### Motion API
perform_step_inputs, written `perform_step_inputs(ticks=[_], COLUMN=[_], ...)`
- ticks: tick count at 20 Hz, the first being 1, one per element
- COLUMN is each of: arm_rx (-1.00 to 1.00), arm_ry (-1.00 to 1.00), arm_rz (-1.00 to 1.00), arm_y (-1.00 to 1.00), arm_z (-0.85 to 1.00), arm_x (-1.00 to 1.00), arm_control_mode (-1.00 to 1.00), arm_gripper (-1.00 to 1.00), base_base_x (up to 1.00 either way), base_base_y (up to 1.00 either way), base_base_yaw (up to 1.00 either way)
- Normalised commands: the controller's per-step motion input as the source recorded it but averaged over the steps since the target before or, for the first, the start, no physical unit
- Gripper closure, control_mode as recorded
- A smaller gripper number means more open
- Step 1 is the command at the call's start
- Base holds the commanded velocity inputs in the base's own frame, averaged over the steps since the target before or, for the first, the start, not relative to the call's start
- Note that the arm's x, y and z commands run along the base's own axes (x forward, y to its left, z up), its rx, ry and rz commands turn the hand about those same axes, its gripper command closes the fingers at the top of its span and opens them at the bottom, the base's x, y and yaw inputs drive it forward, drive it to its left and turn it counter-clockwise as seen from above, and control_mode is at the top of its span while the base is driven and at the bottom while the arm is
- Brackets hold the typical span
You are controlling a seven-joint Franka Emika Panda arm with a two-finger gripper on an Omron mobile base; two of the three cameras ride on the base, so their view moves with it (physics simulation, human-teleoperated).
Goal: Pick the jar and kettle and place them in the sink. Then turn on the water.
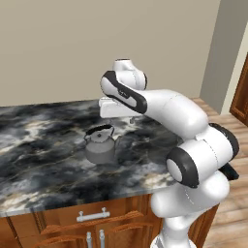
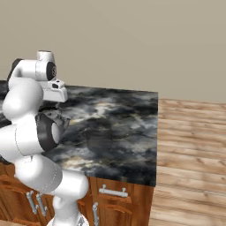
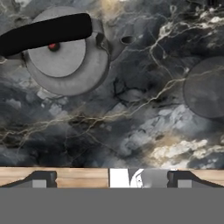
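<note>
One squat grey metal kettle, marble counter.

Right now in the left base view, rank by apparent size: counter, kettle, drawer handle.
1. counter: by far the largest, spanning most of the view's width.
2. kettle: sits upright on the counter.
3. drawer handle: the thin silver bar is smallest, though nearer the camera.

A plain beige wall backs a dark marble counter over brown wooden cabinets; wood plank floor lies alongside.
</note>
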Motion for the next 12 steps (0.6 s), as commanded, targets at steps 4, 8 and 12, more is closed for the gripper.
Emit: perform_step_inputs(ticks=[4, 8, 12], arm_rx=[0.0, 0.0, 0.0], arm_ry=[0.0, 0.0, 0.0], arm_rz=[0.0, 0.0, 0.0], arm_y=[0.08, 0.06, 0.14], arm_z=[-0.02, -0.01, -0.05], arm_x=[0.13, 0.08, 0.1], arm_control_mode=[-1.0, -1.0, -1.0], arm_gripper=[-1.0, -1.0, -1.0], base_base_x=[0.0, 0.0, 0.0], base_base_y=[0.0, 0.0, 0.0], base_base_yaw=[0.0, 0.0, 0.0])
